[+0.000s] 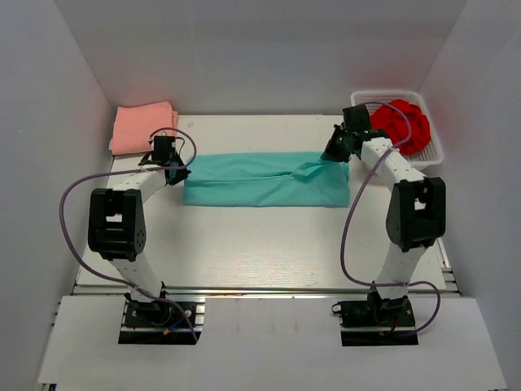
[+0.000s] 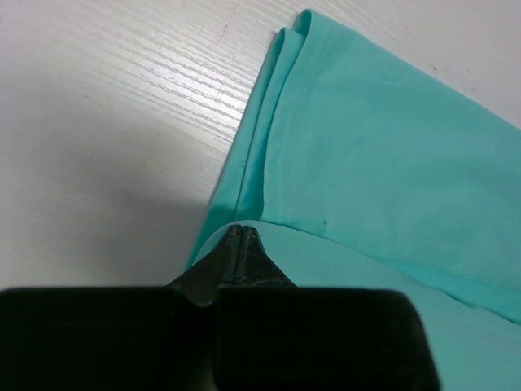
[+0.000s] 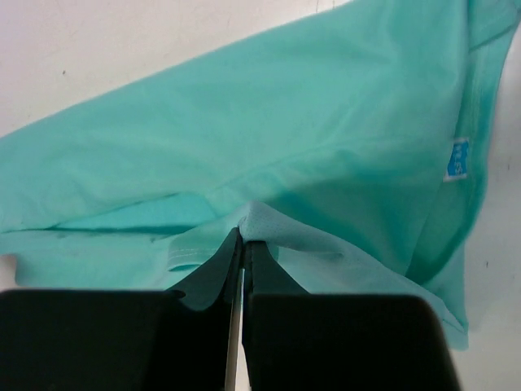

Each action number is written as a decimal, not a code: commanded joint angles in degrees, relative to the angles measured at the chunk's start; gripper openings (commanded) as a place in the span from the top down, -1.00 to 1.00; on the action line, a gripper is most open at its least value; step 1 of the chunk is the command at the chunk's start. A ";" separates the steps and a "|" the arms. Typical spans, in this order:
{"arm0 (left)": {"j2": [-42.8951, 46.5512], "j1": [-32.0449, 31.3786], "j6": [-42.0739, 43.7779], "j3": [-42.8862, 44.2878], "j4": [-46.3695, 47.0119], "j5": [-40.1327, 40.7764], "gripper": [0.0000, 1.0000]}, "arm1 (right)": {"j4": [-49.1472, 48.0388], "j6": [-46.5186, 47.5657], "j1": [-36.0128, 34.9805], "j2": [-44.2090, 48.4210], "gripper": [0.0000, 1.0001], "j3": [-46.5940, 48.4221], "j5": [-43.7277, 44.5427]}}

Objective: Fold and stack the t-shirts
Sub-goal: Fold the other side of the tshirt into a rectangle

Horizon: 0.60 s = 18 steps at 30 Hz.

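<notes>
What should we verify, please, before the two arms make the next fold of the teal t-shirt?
1. Left claw shut on the teal t-shirt at its left end: ok.
2. Right claw shut on its right end: ok.
3. Each claw holds every layer: cannot tell.
4. Shirt lies flat as a long band: not ok, puckered near the right claw.
5. Folded salmon-pink t-shirt apart from the teal one, at the far left corner: ok.
6. Red t-shirt out of the way, bunched in the white mesh basket: ok.
</notes>
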<state>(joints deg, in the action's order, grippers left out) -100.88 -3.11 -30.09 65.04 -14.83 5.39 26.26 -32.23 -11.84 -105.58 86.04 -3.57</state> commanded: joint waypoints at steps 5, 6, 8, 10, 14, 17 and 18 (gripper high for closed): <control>-4.66 0.30 -0.41 6.58 -0.02 5.16 1.00 | 1.16 3.84 1.29 -10.25 1.00 11.59 -0.91; -5.37 0.30 -0.41 7.12 -0.63 5.77 1.00 | 1.16 4.45 1.38 -11.65 1.00 13.09 -1.43; -6.69 0.30 -1.20 9.31 -2.74 6.39 0.64 | 0.72 6.47 1.55 -14.03 0.75 15.64 -1.70; -7.92 0.30 -1.20 10.63 -4.76 7.44 -0.59 | 0.28 8.74 1.55 -16.23 0.32 18.44 -3.10; -7.32 0.30 -1.20 12.48 -6.70 8.50 -1.00 | 0.11 10.95 1.38 -16.95 -0.36 21.81 -6.61; -4.16 0.30 -0.15 11.70 -6.70 7.37 -1.00 | -3.04 12.19 1.11 -11.97 -0.47 15.76 -7.32; -3.37 0.30 0.37 10.91 -5.57 6.49 -1.00 | -3.75 12.01 1.20 -10.63 -0.53 14.08 -7.67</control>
<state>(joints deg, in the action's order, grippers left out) -109.58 -3.09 -30.83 75.55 -19.94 12.08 25.36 -22.68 -10.52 -123.02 102.94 -8.51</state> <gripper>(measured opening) 0.994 0.746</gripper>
